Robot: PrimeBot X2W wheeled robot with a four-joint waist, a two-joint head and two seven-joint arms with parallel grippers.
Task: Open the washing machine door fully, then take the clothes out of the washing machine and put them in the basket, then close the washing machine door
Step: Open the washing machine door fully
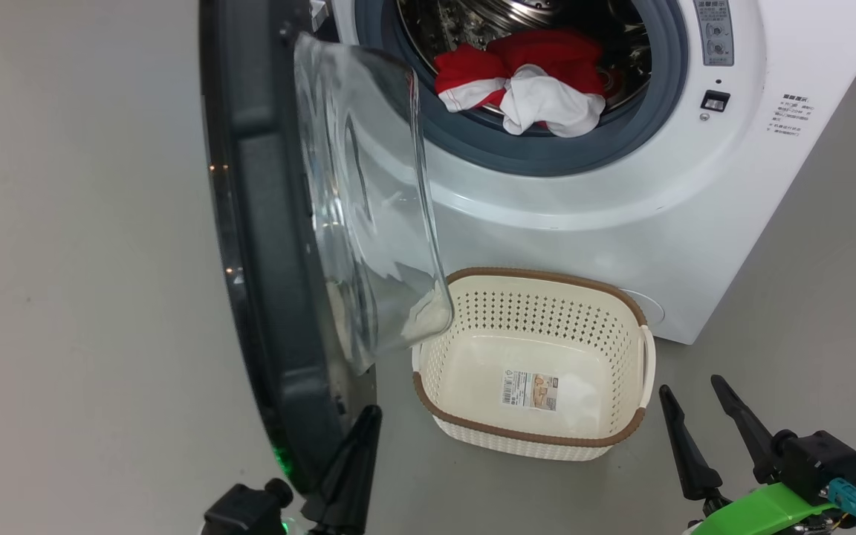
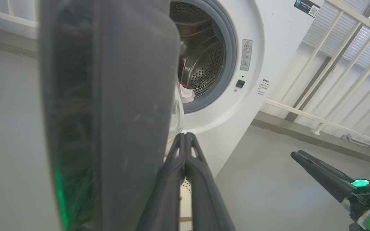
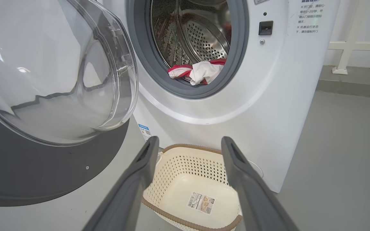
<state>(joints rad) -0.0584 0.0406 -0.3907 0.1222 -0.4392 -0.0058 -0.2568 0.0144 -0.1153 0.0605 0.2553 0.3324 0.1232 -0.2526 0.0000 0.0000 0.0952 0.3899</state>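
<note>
Nearest, the left tool (image 1: 370, 417) is seen clenched, its two dark fingers pressed together with nothing between them, just beside the lower inner rim of the door (image 1: 264, 223). Whether they touch cannot be told. In the left wrist view that tool (image 2: 185, 137) is set close against the door's dark edge (image 2: 108, 96), by which the left half of that view is blocked.

The right tool (image 1: 692, 386) is held released and grasps nothing, above bare floor (image 1: 64, 312), well apart from the door. Between its spread fingers (image 3: 140, 173) the cream basket (image 3: 188, 160) is seen.

The door is swung wide, edge-on in the head view. Its clear glass bowl overlaps the basket's (image 1: 547, 276) left rim there, while open floor is left to the basket's right.

The basket is set on the floor just before the washing machine (image 1: 584, 223), below the opening. A paper label (image 1: 530, 389) is seen on its bottom.

Farther in, the clothes (image 1: 539, 82), a red and white bundle, are laid at the drum's front lip, on the grey rubber ring (image 1: 472, 141).

A small blue label (image 3: 145, 131) is shown in the right wrist view, and a white railing (image 2: 332, 64) beyond the machine in the left.
</note>
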